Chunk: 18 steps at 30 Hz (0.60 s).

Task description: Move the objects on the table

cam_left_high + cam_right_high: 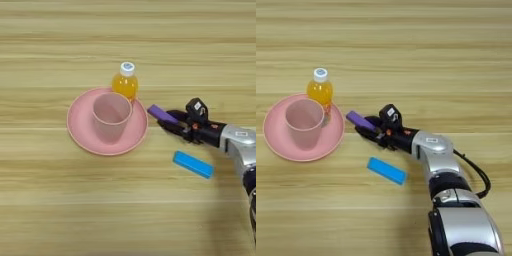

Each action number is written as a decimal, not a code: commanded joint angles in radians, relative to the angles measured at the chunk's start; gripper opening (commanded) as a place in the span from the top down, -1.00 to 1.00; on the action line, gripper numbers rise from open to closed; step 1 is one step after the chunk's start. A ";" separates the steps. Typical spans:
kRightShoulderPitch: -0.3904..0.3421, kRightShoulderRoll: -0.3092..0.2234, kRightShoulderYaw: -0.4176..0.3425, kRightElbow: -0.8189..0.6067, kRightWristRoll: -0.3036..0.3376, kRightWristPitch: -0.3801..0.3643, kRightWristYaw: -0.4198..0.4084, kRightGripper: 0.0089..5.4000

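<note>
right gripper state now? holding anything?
Right gripper: opening to let go of the purple bar, just right of the pink plate.

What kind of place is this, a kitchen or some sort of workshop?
Probably a robot test bench, not a kitchen: a bare wooden table with a pink cup on a pink plate, and a robot gripper holding a purple bar.
</note>
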 commanded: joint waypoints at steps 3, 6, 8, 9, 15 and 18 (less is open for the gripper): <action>-0.063 -0.023 -0.006 -0.052 0.012 -0.010 -0.020 -0.14; -0.061 -0.025 -0.007 -0.062 0.015 -0.011 -0.016 -0.29; -0.061 -0.027 -0.008 -0.068 0.018 -0.011 -0.012 -0.38; -0.061 -0.029 -0.010 -0.070 0.019 -0.013 -0.009 -0.42; -0.055 -0.057 -0.034 -0.119 0.044 -0.021 0.023 -0.79; -0.045 -0.074 -0.046 -0.152 0.060 -0.025 0.049 -0.95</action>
